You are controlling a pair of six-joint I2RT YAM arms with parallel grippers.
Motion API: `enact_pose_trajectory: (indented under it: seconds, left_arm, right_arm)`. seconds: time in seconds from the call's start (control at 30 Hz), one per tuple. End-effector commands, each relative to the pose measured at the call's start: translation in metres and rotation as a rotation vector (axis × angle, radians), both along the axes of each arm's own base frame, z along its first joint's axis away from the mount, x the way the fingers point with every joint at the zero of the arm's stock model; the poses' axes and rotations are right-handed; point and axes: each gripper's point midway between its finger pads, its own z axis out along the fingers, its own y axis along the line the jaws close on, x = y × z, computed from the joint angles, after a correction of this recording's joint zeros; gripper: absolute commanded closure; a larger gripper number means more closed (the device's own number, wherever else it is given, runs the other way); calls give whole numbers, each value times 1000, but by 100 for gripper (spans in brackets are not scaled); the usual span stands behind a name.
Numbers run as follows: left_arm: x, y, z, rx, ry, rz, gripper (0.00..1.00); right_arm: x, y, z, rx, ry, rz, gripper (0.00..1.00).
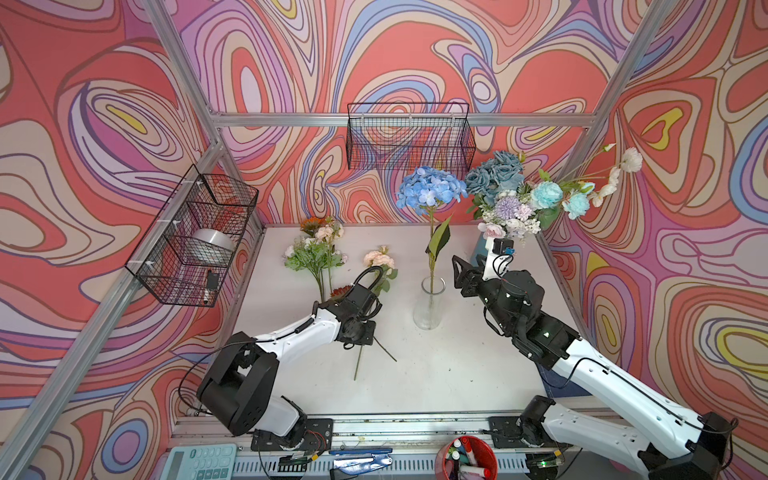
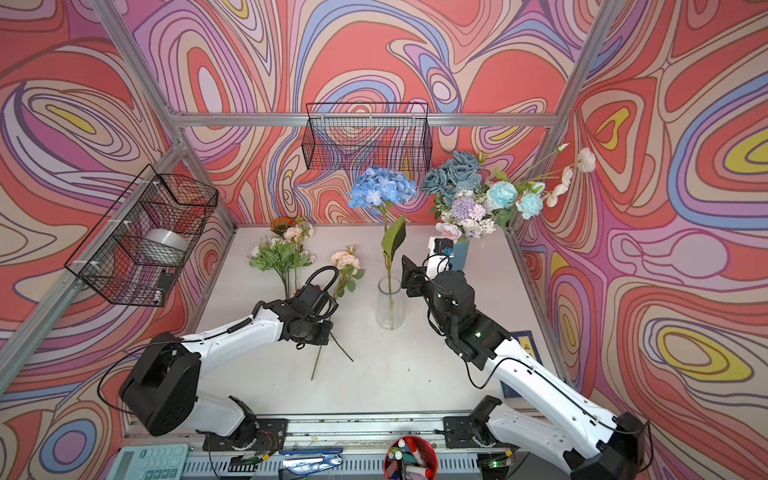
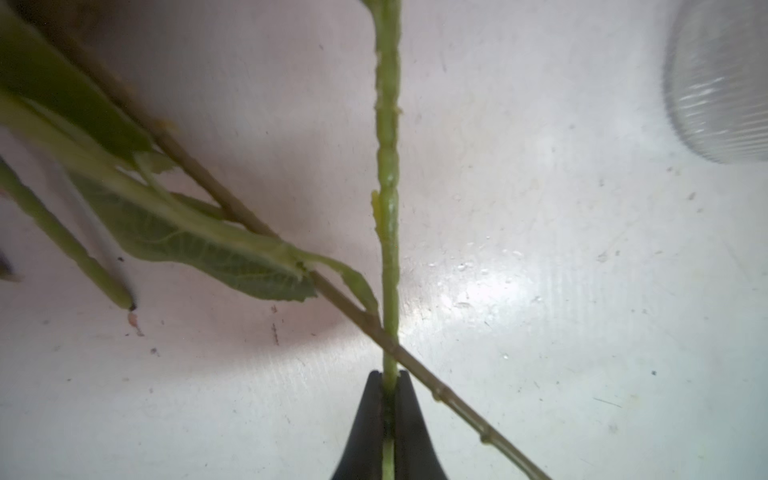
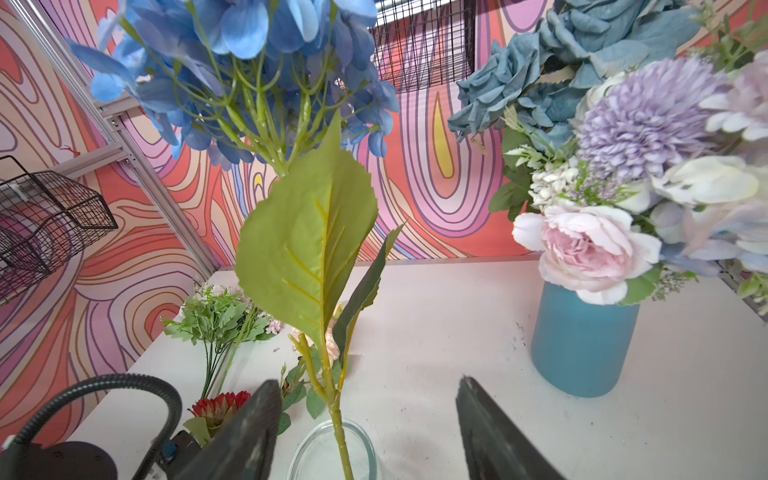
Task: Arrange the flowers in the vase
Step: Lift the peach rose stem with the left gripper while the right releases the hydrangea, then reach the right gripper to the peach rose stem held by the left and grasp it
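A clear glass vase (image 1: 428,307) (image 2: 390,307) stands mid-table with a blue hydrangea (image 1: 430,189) upright in it. Other flowers lie flat at the back left: a leafy mixed bunch (image 1: 316,245), a peach rose (image 1: 377,257) and a red daisy (image 1: 338,292). My left gripper (image 3: 389,374) points down at the table, shut on a light green stem (image 3: 388,166) that a brownish stem (image 3: 453,399) crosses; which bloom it carries I cannot tell. Just right of the vase rim (image 4: 332,432), my right gripper (image 4: 368,380) (image 1: 457,276) is open, holding nothing.
A blue vase (image 4: 582,340) packed with a full bouquet (image 1: 511,195) stands at the back right. Wire baskets hang on the back wall (image 1: 409,137) and left wall (image 1: 195,237). A red cup of markers (image 1: 467,457) and a calculator (image 1: 199,461) sit at the front edge.
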Motion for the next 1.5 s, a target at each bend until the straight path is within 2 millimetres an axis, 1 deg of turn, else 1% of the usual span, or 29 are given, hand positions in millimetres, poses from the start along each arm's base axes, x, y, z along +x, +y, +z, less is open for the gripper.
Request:
enact_pose_trajectory:
  seconds: [0.0, 0.1, 0.17, 0.2, 0.23, 0.27, 0.3, 0.37, 0.43, 0.5, 0.57, 0.67, 0.7, 0.77, 0.8, 0.83, 0.93, 1.0, 1.2, 1.3, 1.47]
  left_arm:
    - [12, -2, 25, -24, -72, 14, 100]
    - [16, -3, 22, -42, -61, 22, 100]
    - [18, -17, 24, -148, -51, 6, 100]
    - [18, -30, 27, -228, -51, -10, 100]
    - [18, -43, 33, -313, -58, -32, 100]
    - [18, -51, 39, -373, -57, -50, 100]
    - [21, -62, 48, -440, -80, -66, 100]
    - [24, -73, 60, -520, -104, -85, 100]
    - [28, -78, 65, -557, -133, -83, 100]
    - [32, -79, 66, -582, -152, -76, 100]
    - [33, -83, 68, -661, -164, -78, 100]
    - [36, -90, 84, -898, -209, -82, 100]
    - [40, -89, 91, -995, -219, -65, 100]
    - [42, -86, 95, -1132, -223, -44, 100]
    - [47, -84, 96, -1189, -212, -21, 100]
    - [52, -82, 94, -1225, -199, 5, 100]
    - [64, -81, 78, -1261, -182, 58, 100]
    - [70, -81, 64, -1236, -176, 85, 100]
    - [76, -78, 50, -1175, -182, 117, 100]
    - [76, -76, 49, -1144, -186, 118, 100]
    - [72, -75, 63, -1110, -211, 90, 100]
  right_arm:
    - [-2, -5, 5, 6, -24, -14, 31]
    - [-3, -6, 7, 8, -28, -16, 31]
    - [-4, -6, 8, 12, -31, -14, 31]
    - [-4, -7, 9, 14, -33, -15, 31]
    - [-5, -7, 9, 15, -33, -15, 31]
    - [-6, -7, 8, 16, -32, -14, 31]
    - [-6, -8, 9, 18, -32, -16, 31]
    - [-8, -10, 9, 22, -35, -17, 31]
    - [-10, -7, 11, 22, -39, 4, 31]
    - [-12, -2, 14, 21, -46, 41, 31]
    - [-15, 4, 17, 15, -45, 79, 32]
    - [-20, 10, 20, 7, -49, 129, 32]
    - [-21, 11, 21, 6, -52, 140, 32]
    - [-23, 14, 22, 3, -54, 157, 32]
    - [-23, 15, 22, 2, -54, 164, 32]
    - [-22, 17, 22, 1, -52, 170, 32]
    - [-21, 22, 22, -4, -44, 188, 33]
    - [-21, 25, 21, -11, -32, 200, 33]
    - [-18, 29, 20, -27, -5, 208, 33]
    - [-16, 31, 20, -32, 3, 210, 33]
    - [-14, 37, 21, -30, 7, 233, 33]
